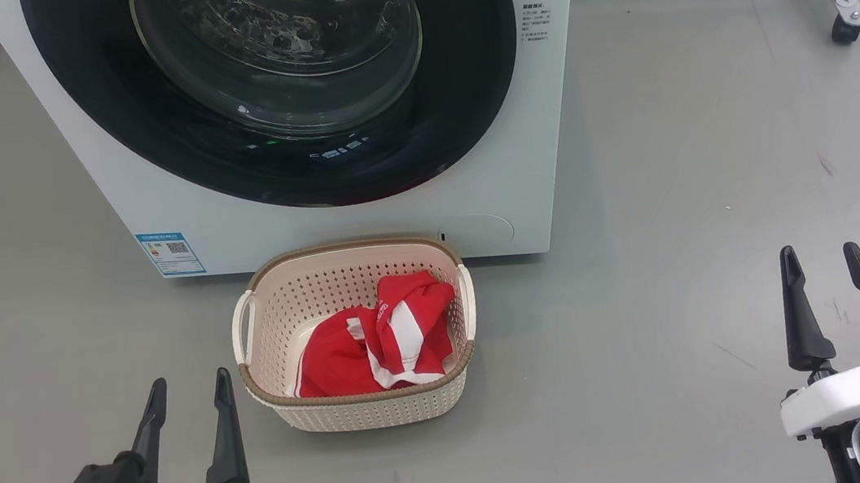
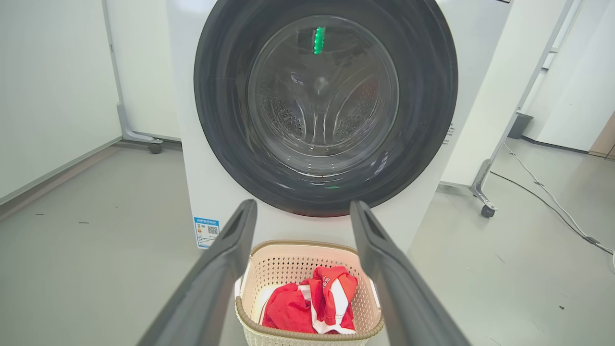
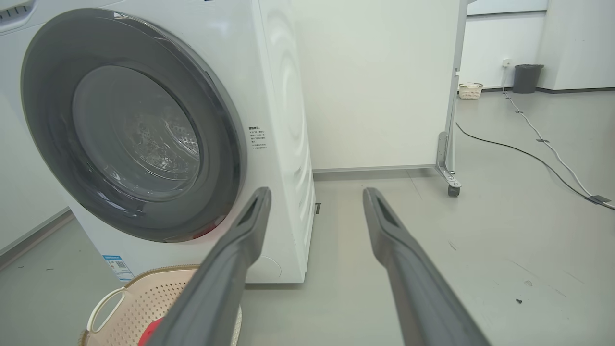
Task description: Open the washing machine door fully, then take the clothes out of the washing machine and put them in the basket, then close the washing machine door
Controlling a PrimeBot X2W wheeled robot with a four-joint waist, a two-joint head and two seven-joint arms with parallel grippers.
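The washing machine door [image 1: 275, 47] was seen shut flush against the front of the white washing machine [image 1: 362, 225], its glossy black rim set around the bulging glass bowl, through which the steel drum was made out. The cream basket [image 1: 360, 410] was placed on the grey floor [image 1: 685, 243] just in front of the washing machine, below the door's lower edge; whether it touched the machine's base could not be told. The red clothes [image 1: 377, 342] with white stripes were heaped inside the basket, bunched toward the side farther from the blue label sticker [image 1: 170, 253], which was stuck low at a corner of the machine's front. The left gripper [image 1: 191, 377] was held in front of the washing machine, farther from it than the basket and toward the label side, its two dark fingers spread apart and empty. The right gripper [image 1: 818, 249] was held well off the machine's other front corner, over bare floor, its fingers likewise parted and empty. A castered metal frame leg [image 1: 847, 26] was seen beside the machine on that side
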